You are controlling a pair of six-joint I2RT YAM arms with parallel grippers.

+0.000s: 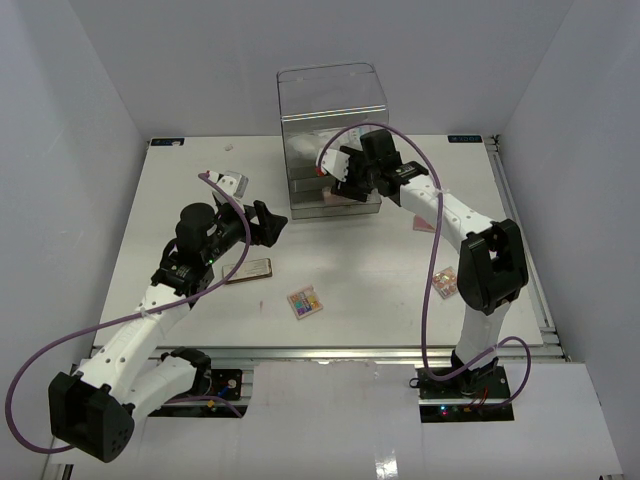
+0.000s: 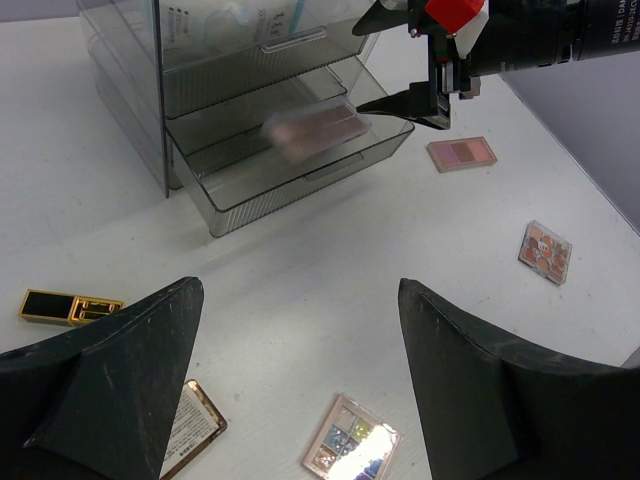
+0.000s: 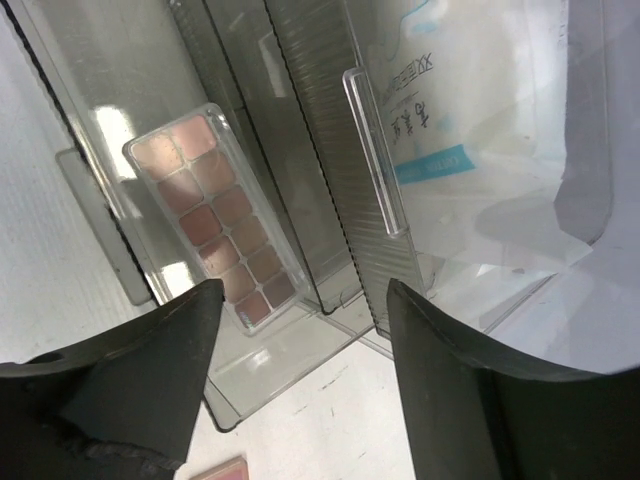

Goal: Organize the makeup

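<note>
Hovering over the open bottom drawer (image 2: 300, 185), the right end effector (image 3: 305, 300) is spread and holds nothing. Pink palette (image 3: 215, 215) lies flat inside. Left end effector (image 2: 298, 300) is likewise agape and empty above the bench (image 2: 300, 260). Loose pieces lie out: colourful palette (image 2: 352, 448), gold compact (image 2: 68, 307). Judgement: lift the right fingers straight up, clear of the upper handle (image 3: 375, 150), before swinging toward another piece.

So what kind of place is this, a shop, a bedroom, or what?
Most likely a robotics test cell: plain white walls box in a white table, two robot arms are bolted at its edge, and loose eyeshadow palettes look like props.
</note>
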